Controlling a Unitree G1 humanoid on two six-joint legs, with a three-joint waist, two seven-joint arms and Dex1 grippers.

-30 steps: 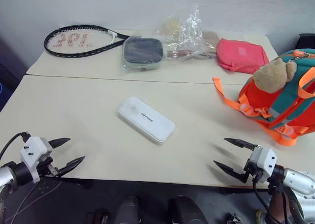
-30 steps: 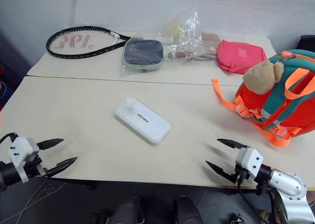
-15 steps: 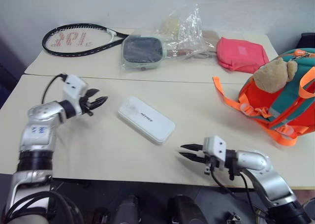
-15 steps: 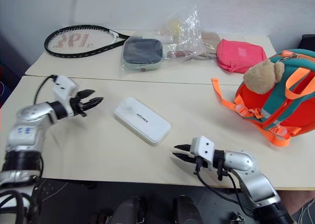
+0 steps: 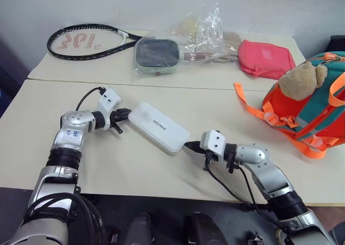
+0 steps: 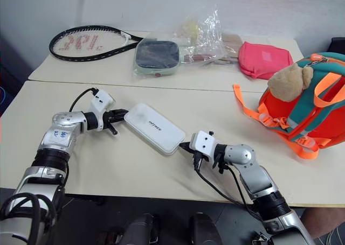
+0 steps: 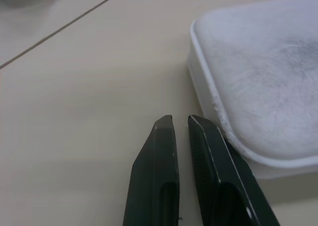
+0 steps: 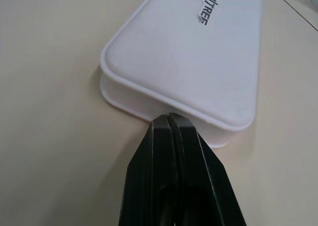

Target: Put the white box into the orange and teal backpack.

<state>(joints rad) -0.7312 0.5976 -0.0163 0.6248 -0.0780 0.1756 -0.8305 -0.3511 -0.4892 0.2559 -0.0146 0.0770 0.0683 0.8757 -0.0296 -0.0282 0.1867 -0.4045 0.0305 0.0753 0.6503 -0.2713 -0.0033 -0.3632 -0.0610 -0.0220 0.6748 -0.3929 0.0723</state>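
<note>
The box [image 5: 159, 127] lies flat at mid-frame on the counter [image 5: 124, 164], well apart from the backpack [image 5: 312, 113] at the right edge. Both end effectors are closed and empty, the left [image 5: 126, 114] and the right [image 5: 190, 145] at opposite ends. Push the opposite ends, keeping both tips level, so the box pivots without lifting.

Even, soft overhead light falls on the pale beige tabletop [image 5: 135, 164], leaving only faint shadows under the arms. The crumpled clear plastic bag [image 5: 202, 32] catches small white glints. Seen from the left wrist, the flat glossy white box [image 7: 263, 82] looks grainy and soft (too close for focus), as do the black fingertips [image 7: 164, 131].
</note>
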